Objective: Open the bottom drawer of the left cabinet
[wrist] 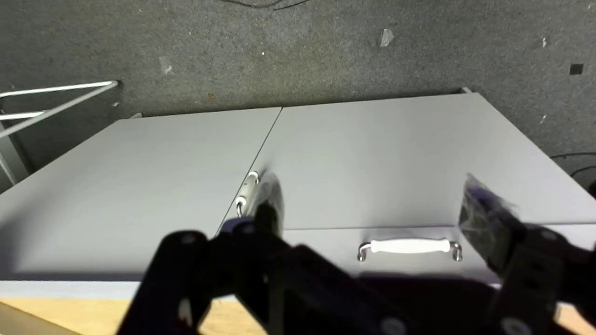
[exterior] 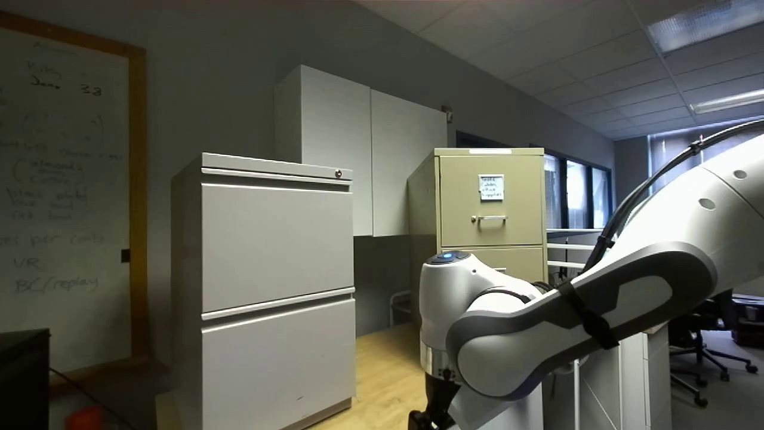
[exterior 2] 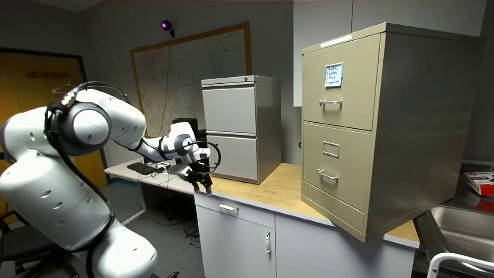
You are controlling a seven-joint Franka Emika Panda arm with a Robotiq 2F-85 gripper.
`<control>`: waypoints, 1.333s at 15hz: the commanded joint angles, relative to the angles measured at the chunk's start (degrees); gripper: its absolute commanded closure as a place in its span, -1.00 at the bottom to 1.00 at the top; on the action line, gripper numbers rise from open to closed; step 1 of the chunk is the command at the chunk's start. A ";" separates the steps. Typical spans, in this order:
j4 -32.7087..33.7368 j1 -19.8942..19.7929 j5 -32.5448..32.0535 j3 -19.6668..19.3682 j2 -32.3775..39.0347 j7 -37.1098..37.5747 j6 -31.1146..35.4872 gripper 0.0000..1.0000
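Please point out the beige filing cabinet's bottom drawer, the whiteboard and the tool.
Bottom drawer (exterior 2: pixel 334 165), in an exterior view: middle of its front.
Whiteboard (exterior 2: pixel 193 75), in an exterior view: writing surface.
Tool (exterior 2: pixel 202 190), in an exterior view: gap between fingertips.

Your arm (exterior 2: pixel 50 200) is white and dark grey, your gripper (exterior 2: pixel 203 189) mostly black; you see a beige filing cabinet (exterior 2: pixel 359 143), light-grey cabinet (exterior: pixel 268 269), yellowish wood-grained countertop (exterior 2: pixel 283 189) and grey, speckled carpet (wrist: pixel 326 60)
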 commanded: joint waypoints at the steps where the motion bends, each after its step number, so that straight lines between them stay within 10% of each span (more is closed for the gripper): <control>1: 5.18 -2.05 -3.78 -0.70 2.93 4.76 0.67 -1.00; 9: 10.91 -7.50 -4.12 -8.84 9.15 8.41 17.11 -1.00; 20: 9.54 -7.32 24.38 -19.96 18.26 5.18 47.70 -1.00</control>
